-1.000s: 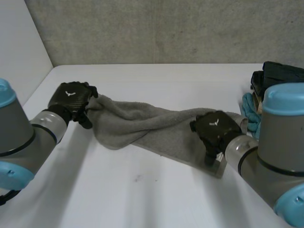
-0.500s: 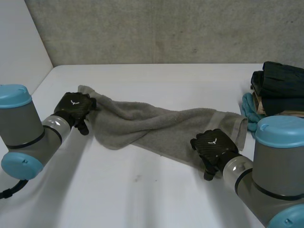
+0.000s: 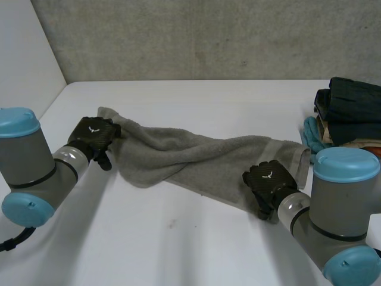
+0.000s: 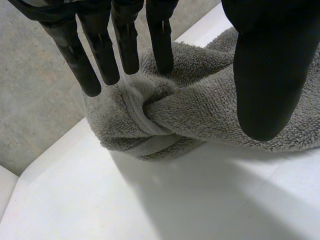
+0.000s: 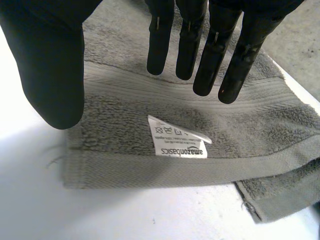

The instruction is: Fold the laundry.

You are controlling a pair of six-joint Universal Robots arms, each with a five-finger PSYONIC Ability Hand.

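A grey terry towel lay stretched in a rumpled band across the white table. The left hand was at its bunched end and the right hand at its flat hemmed end. The left wrist view showed that hand open, its straight fingers above a twisted knot of cloth and its thumb apart. The right wrist view showed a white care label beneath the right hand's straight, spread fingers, which gripped nothing. A pile of dark folded clothes sat beside the right arm.
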